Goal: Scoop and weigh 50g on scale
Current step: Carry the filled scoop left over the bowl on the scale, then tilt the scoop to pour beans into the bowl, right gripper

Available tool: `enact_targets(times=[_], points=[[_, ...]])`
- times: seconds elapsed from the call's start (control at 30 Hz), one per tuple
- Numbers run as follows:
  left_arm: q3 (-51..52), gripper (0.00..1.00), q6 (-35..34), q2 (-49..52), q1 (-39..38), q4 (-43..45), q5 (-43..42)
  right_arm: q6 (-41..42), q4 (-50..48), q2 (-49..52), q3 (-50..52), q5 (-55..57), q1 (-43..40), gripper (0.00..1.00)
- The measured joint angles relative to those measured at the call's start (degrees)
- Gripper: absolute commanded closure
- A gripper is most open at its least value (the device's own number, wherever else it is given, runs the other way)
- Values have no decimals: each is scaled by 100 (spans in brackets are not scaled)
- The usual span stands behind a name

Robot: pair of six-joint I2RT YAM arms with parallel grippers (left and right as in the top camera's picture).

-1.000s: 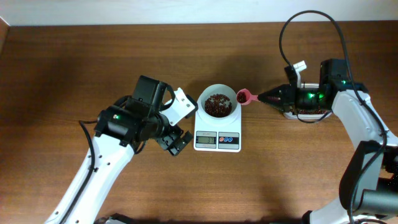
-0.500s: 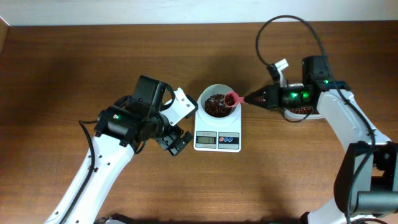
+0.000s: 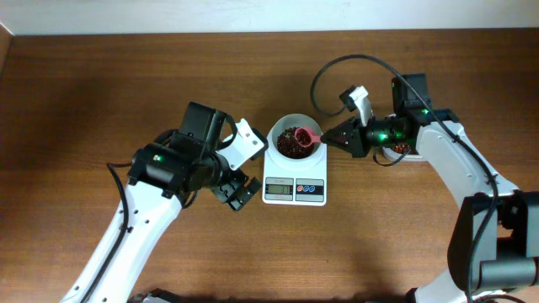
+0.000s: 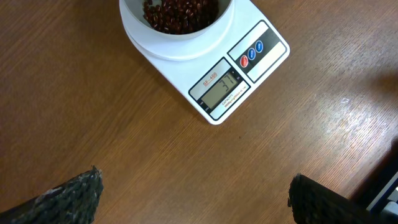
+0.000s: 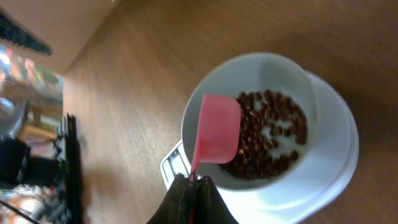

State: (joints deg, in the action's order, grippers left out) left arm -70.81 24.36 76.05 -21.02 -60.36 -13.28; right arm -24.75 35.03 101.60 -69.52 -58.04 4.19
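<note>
The white scale point(image 3: 294, 190) sits mid-table with a white bowl point(image 3: 281, 126) on it holding dark red-brown beans point(image 3: 289, 145). My right gripper point(image 3: 330, 140) is shut on the handle of a pink scoop point(image 3: 309, 135), held over the bowl's right side. In the right wrist view the scoop point(image 5: 216, 137) is tipped over the beans point(image 5: 270, 134), gripper point(image 5: 191, 180) clamped on its handle. My left gripper point(image 3: 246, 166) stands open just left of the scale. The left wrist view shows the scale point(image 4: 249, 68), the beans point(image 4: 180, 12) and bare wood between its fingers point(image 4: 68, 199).
A clear tub point(image 3: 402, 150) of beans sits at the right, mostly hidden under my right arm. A black cable point(image 3: 337, 71) loops above the right arm. The table's back edge meets a pale wall point(image 3: 253, 13).
My right arm has swung left, carrying the pink scoop from beside the bowl's right rim to over the bowl. The left arm has not moved.
</note>
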Motion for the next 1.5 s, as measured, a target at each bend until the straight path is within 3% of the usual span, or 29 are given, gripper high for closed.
enact_targets(times=[0.13, 0.43, 1.03, 1.5], points=[[0, 1, 0, 0, 0, 0, 2, -782, 2, 0, 0, -103, 0, 96], [0, 1, 0, 0, 0, 0, 0, -1530, 0, -2, 0, -140, 0, 96], [0, 1, 0, 0, 0, 0, 0, -1624, -208, -2, 0, -118, 48, 96], [0, 1, 0, 0, 2, 0, 0, -1637, -382, -2, 0, 922, 597, 96]])
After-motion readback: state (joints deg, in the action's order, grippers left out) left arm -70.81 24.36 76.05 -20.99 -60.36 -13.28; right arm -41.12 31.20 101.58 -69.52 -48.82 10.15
